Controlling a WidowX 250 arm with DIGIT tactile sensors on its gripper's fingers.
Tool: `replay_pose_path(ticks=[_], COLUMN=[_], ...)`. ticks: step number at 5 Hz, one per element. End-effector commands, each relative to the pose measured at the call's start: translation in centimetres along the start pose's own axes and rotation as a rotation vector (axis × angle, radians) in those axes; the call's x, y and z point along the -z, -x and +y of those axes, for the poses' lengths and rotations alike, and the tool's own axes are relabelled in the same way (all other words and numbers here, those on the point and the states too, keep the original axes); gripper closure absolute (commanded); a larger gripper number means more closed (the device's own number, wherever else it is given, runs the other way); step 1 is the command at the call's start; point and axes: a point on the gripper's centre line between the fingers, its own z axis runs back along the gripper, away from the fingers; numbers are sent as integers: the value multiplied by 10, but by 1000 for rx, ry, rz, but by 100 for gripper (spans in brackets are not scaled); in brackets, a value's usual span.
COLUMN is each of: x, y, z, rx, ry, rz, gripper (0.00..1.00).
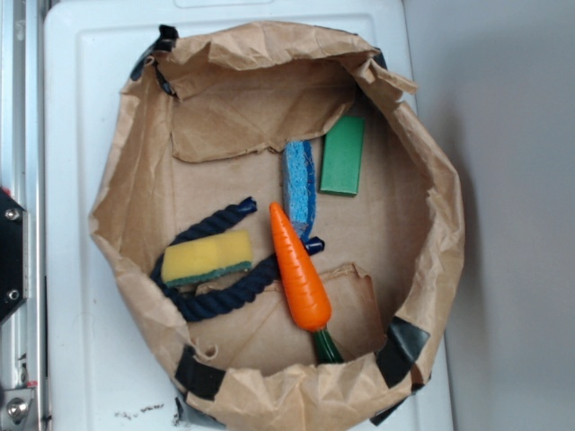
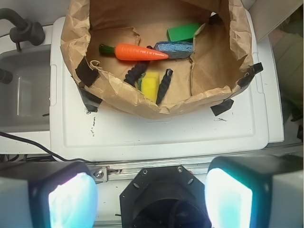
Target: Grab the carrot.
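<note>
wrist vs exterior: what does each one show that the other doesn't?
Wrist only: the gripper with its fingers spread open at the bottom edge, well short of the bag, and a sink at left.

Exterior only: the full loop of the blue rope curling around the yellow sponge; no gripper in frame.

Both: the paper bag, and in it the carrot, the blue sponge and the green block, all on the white surface.

No legible text, labels, brands, numbers or signs appear on any surface in either view.
</note>
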Motion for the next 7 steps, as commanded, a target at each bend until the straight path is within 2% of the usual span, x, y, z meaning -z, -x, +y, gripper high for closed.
replay_pose_path(ticks=[1, 3, 4, 5, 6, 7], x=[0, 0, 14, 24, 36, 52], y=[0, 0, -42, -65, -92, -112], z=[0, 0, -8, -12, -23, -25], rx=[0, 0, 24, 70, 261, 492], ry=[0, 0, 9, 14, 72, 212], rz=[0, 0, 17, 4, -41, -19], gripper=[0, 0, 0, 0, 0, 0])
